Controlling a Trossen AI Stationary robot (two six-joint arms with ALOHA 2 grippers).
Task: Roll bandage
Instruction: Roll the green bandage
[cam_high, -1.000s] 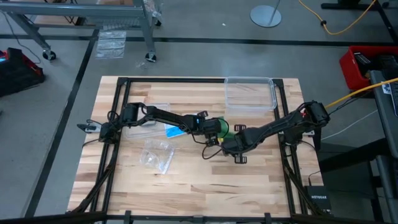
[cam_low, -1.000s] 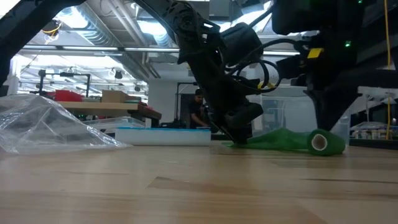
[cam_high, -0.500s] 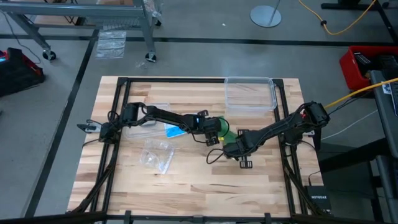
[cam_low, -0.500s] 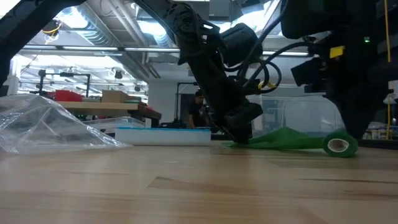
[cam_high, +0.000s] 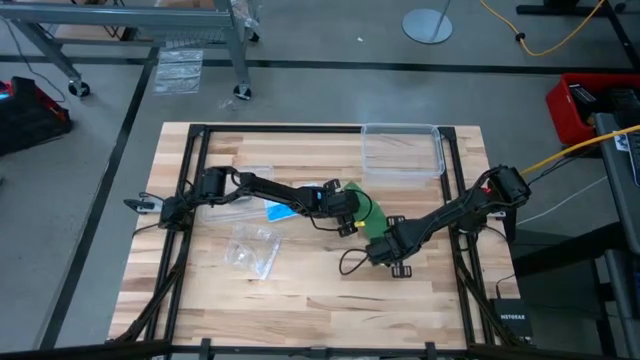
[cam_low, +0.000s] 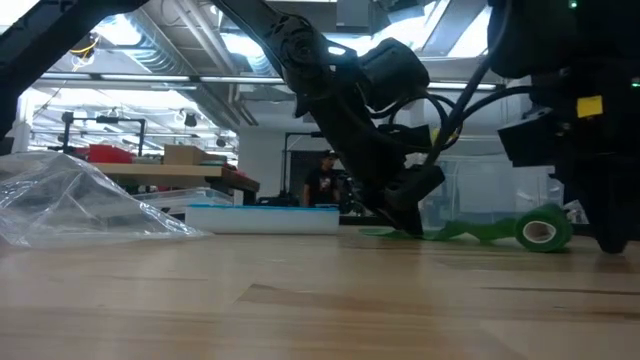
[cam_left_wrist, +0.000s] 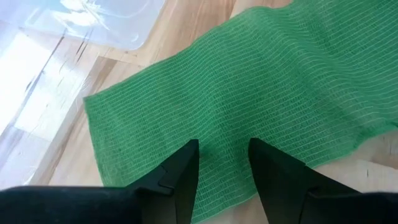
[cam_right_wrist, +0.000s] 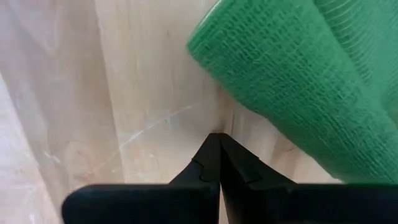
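The bandage (cam_high: 368, 212) is a green fabric strip lying flat on the wooden table near its middle. Its near-right end is wound into a small roll (cam_low: 540, 231) that rests on its round side. My left gripper (cam_left_wrist: 221, 149) is open, and its tips stand over the strip close to the free end (cam_left_wrist: 118, 118). My right gripper (cam_right_wrist: 217, 135) is shut and points down at the bare wood just beside the roll (cam_right_wrist: 280, 81). A sliver of table shows between them. My left gripper has its two spread fingertips (cam_left_wrist: 186, 155) set down on the flat strip a little way in from its free end. They come slanting down from the table's left and point mostly across the strip. The fabric (cam_low: 400, 233) lies in one flat layer on the table under them.
A clear plastic box (cam_high: 402, 148) stands at the far edge. A crumpled clear bag (cam_high: 252, 248) and a blue and white pill organizer (cam_high: 280, 210) lie left of the bandage. A person (cam_low: 325, 185) stands in the room behind. Bare wood lies along the near edge.
My right gripper has gone toward the table's near right, staying shut. The roll has travelled that way with it. The strip between the roll and my left gripper has grown longer and has sunk from a raised hump to lying flat. My left gripper has tipped a little.
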